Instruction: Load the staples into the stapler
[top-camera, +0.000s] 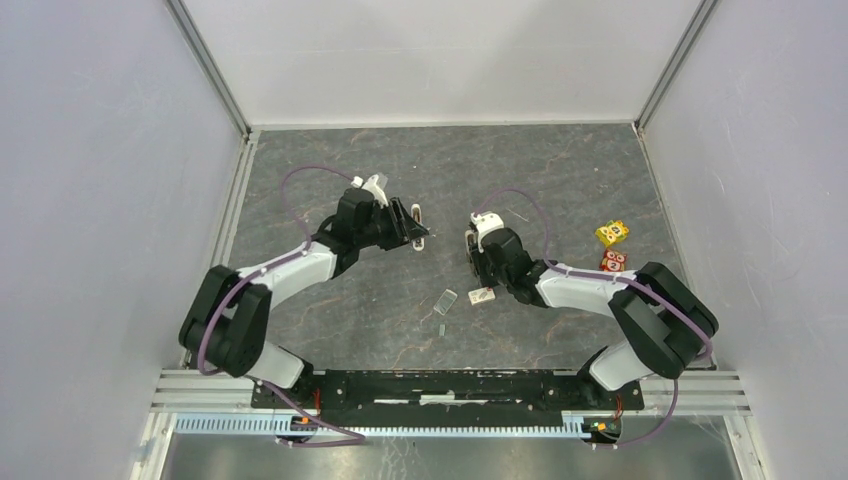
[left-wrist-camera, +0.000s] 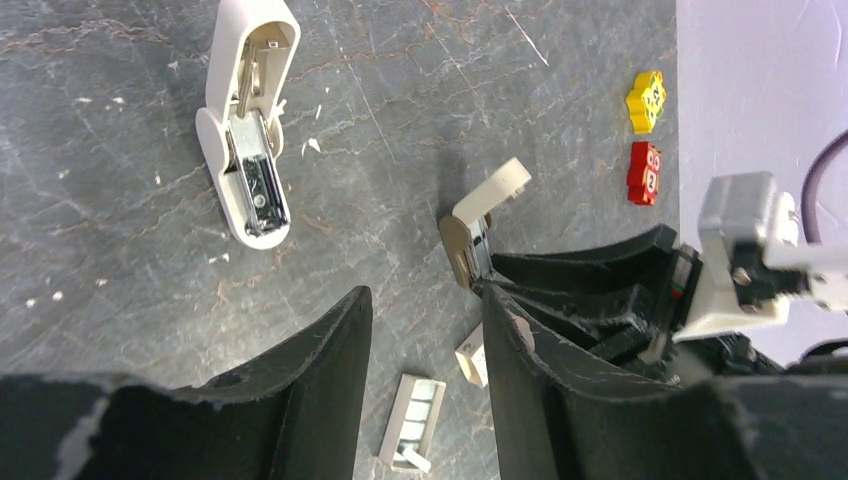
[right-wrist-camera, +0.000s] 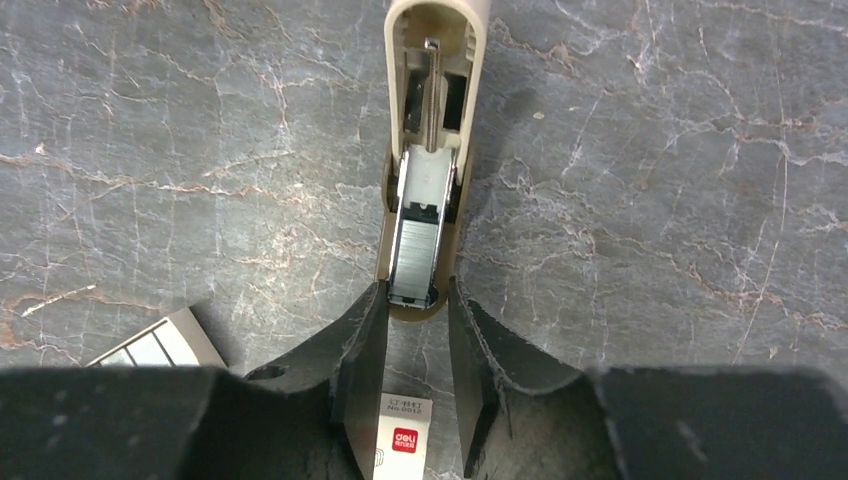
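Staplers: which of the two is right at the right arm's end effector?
The tan stapler: its near end sits between the right end effector's fingertips. The white stapler lies apart from it, open too.

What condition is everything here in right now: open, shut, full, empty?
White stapler: open, top swung back.
Beige stapler: open, staples in its tray.
Staple box: lid off.
Lid: lying flat, apart from the box.
Left gripper: open, empty.
Right gripper: fingers flank the beige stapler's end; grip unclear.
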